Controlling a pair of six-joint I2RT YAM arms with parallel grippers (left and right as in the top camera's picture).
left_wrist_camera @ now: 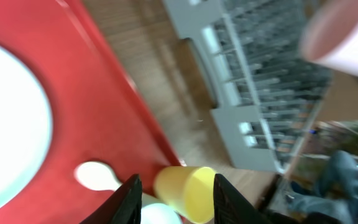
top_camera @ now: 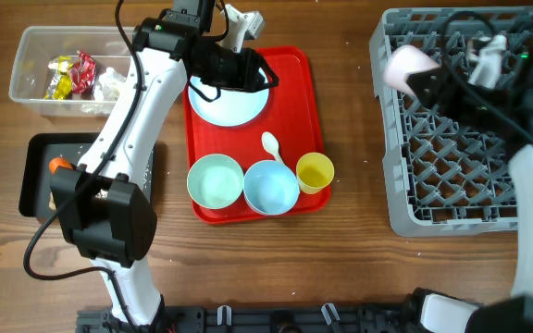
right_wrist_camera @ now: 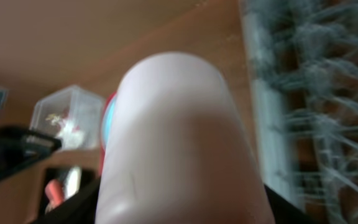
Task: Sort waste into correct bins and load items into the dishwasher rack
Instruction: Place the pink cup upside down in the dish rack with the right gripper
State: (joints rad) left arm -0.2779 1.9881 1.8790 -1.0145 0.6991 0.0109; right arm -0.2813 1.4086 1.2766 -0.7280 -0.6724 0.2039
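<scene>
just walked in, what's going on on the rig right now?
The right gripper holds the pink cup above the left side of the grey dishwasher rack. The left gripper hovers over the red tray near the plate, fingers apart with nothing between them. The pale green bowl, blue bowl, spoon and yellow cup sit on the red tray. Wrappers and tissue lie in the clear tub, and the carrot is in the black tray.

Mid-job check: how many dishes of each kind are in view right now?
Plate: 1
Bowls: 2
Cups: 2, the yellow cup on the red tray and the pink cup at the rack
Spoon: 1
Total: 6
</scene>
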